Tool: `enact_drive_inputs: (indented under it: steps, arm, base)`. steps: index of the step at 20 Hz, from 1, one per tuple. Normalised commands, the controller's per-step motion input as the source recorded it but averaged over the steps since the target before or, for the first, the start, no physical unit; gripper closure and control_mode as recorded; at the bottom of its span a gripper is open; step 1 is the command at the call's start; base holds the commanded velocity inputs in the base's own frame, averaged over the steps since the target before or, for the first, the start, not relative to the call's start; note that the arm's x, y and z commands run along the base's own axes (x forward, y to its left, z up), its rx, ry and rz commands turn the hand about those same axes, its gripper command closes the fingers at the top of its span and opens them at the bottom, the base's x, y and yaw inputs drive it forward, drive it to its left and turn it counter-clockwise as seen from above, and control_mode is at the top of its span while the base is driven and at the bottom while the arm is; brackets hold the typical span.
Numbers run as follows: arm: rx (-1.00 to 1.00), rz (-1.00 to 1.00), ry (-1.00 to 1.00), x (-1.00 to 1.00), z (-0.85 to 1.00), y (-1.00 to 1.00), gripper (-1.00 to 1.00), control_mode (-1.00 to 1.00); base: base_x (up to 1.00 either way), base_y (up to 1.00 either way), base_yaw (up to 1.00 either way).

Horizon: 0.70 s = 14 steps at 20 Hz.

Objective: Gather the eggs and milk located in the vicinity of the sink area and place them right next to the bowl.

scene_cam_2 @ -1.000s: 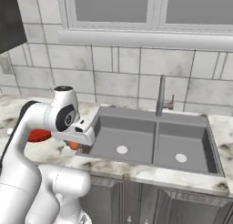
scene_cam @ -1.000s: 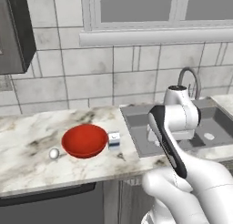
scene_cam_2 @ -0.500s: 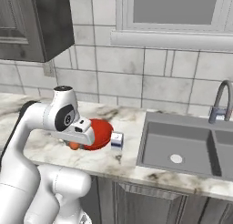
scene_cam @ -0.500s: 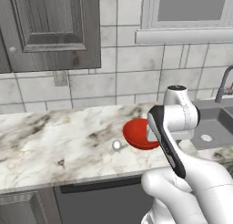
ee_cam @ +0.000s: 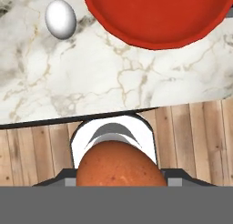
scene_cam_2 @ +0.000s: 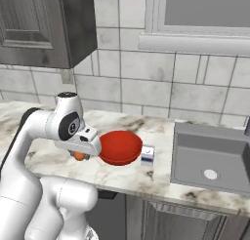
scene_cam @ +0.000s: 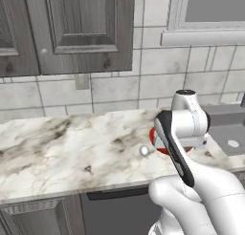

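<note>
My gripper point(scene_cam_2: 81, 153) is shut on the orange-brown egg point(ee_cam: 120, 163), which shows under the hand point(scene_cam_2: 78, 156). It hangs above the counter's front edge, just left of the red bowl point(scene_cam_2: 119, 146) point(ee_cam: 154, 13) point(scene_cam: 158, 139). In the left base view my own arm covers most of the bowl. The milk point(scene_cam_2: 147, 156), a small white carton with a blue lower part, stands on the counter touching the bowl's right side. The sink point(scene_cam_2: 215, 153) point(scene_cam: 228, 129) lies further right.
A small glossy white egg point(scene_cam: 144, 150) point(ee_cam: 60, 18) lies on the marble counter point(scene_cam: 62, 148) left of the bowl. Dark wall cabinets point(scene_cam: 72, 28) hang above the counter. Wooden floor point(ee_cam: 36, 150) shows past the counter's front edge.
The base has driven left, so the sink has slid toward the right edge and the cabinets have come into view. The gripper stays shut on the egg.
</note>
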Motion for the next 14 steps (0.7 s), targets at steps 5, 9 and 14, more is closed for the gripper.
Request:
enact_drive_inputs:
  steps: [5,9,14]
  arm:
    - [0.00,0.00,0.00,0.00,0.00,0.00,1.00,1.00]
    - [0.00,0.00,0.00,0.00,0.00,0.00,1.00,1.00]
    - [0.00,0.00,0.00,0.00,0.00,0.00,1.00,1.00]
  base:
    - [0.34,0.33,-0.01]
    - [0.04,0.08,-0.01]
    - [0.05,-0.23,-0.01]
